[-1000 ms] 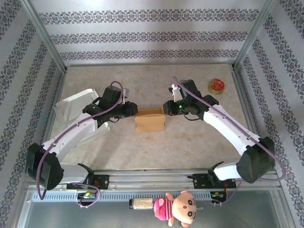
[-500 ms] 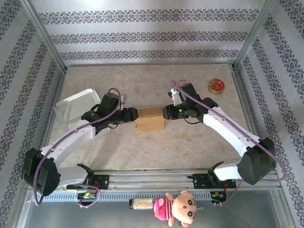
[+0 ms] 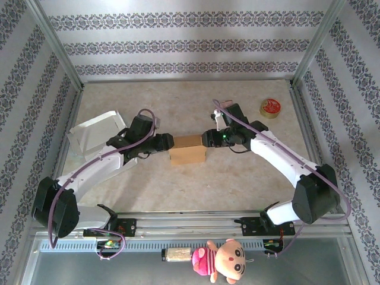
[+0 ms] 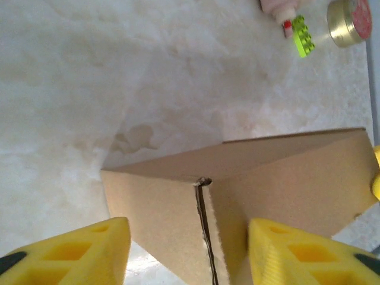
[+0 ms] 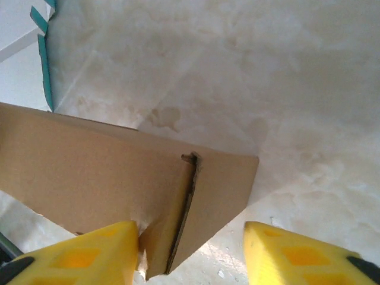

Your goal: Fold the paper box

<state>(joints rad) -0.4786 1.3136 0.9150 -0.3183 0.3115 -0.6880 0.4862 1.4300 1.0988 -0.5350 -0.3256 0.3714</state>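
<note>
Left claw (image 4: pixel 189 237) and right claw (image 5: pixel 190 237) stand spread at opposite ends of the closed paper box (image 3: pixel 187 149).

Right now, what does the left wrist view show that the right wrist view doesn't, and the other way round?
Left wrist, absent from right wrist: a round gold tin with a red lid and a green toy brick on the table beyond the box. Right wrist, absent from left wrist: a white tray with teal markings, upper left. Shared: the brown paper box, one seamed end between that arm's yellow fingers, left gripper and right gripper both open, on the pale marbled table.
</note>
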